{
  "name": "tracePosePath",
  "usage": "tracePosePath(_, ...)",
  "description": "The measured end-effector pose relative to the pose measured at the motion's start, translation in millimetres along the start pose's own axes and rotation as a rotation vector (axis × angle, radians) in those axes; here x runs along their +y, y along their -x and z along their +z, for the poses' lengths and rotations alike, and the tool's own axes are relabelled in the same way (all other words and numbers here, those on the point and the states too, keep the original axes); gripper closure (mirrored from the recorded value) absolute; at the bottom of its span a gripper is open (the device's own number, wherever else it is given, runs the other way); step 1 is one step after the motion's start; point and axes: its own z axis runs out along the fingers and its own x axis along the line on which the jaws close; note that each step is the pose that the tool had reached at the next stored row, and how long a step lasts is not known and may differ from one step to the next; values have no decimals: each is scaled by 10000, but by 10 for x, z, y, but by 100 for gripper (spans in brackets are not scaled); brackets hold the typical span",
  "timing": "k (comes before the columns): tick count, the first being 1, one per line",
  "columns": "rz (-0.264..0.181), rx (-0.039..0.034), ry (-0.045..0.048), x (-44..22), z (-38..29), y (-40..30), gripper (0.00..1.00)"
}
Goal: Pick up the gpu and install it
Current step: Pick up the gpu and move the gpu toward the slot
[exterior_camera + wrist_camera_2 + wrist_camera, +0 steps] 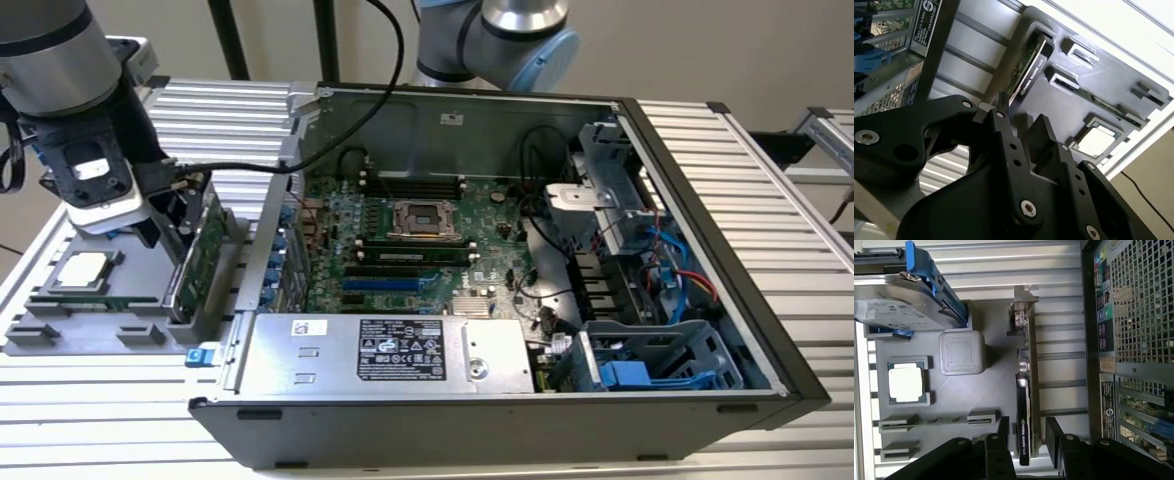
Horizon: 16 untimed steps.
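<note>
gripper [1028,426]: spread wide, holding nothing, hanging right over the gpu [1023,390].
fingers [1054,432]: 1 on each side of the card, with a little gap on both sides in the first wrist view; no touch yet.
gpu: standing on its thin edge in a slot of the grey holder [954,400], silver bracket at the end far from the gripper; outside the computer, not put in yet.
step in hand, as a guess: getting a good hold of the card.
doing it well: keep the card in the middle of the gap; press both flat sides at the same time to stop any tipping; squeeze gently, since thin boards bend.
holder: on the bench [747,180], at the exterior view's left of the computer.
CPU chip [904,382]: small silver square, flat in its own pocket, well apart from the card; best left alone.
hard drive [899,305]: silver with blue rails, on the same holder.
case wall [1093,365]: just beside the holder; worth watching with the finger on that side, to avoid a bump.
motherboard [400,240]: farthest off, inside the open case.
</note>
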Motion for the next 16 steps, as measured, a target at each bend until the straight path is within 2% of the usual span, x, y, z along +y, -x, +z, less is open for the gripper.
tracePosePath(16,0,0,-3,2,117,-4,0)
